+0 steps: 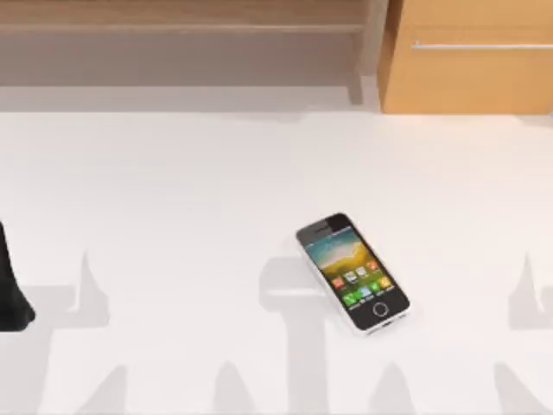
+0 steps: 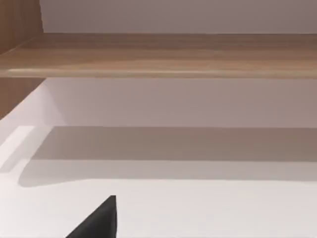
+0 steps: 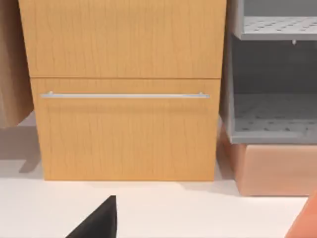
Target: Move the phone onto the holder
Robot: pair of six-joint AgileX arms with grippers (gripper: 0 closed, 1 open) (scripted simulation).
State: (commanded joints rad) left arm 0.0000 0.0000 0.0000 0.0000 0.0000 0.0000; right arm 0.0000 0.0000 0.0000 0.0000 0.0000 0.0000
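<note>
The phone [image 1: 352, 271] lies flat and face up on the white table, a little right of the middle. It is slim with a white rim, a lit screen with app icons and a round home button at its near end. It is turned at a slant. A black shape at the table's left edge, cut off by the picture, looks like the holder [image 1: 12, 285]. It stands far to the left of the phone. A black corner of my left gripper [image 2: 99, 223] shows over bare table, facing a wooden shelf. A black corner of my right gripper [image 3: 99, 223] faces a wooden cabinet.
A low wooden shelf [image 1: 181, 35] runs along the back left of the table. A wooden drawer cabinet [image 1: 467, 60] with a metal handle [image 3: 124, 95] stands at the back right. Beside it are a grey rack [image 3: 272, 74] and a reddish block [image 3: 272, 168]. Arm shadows fall across the near table.
</note>
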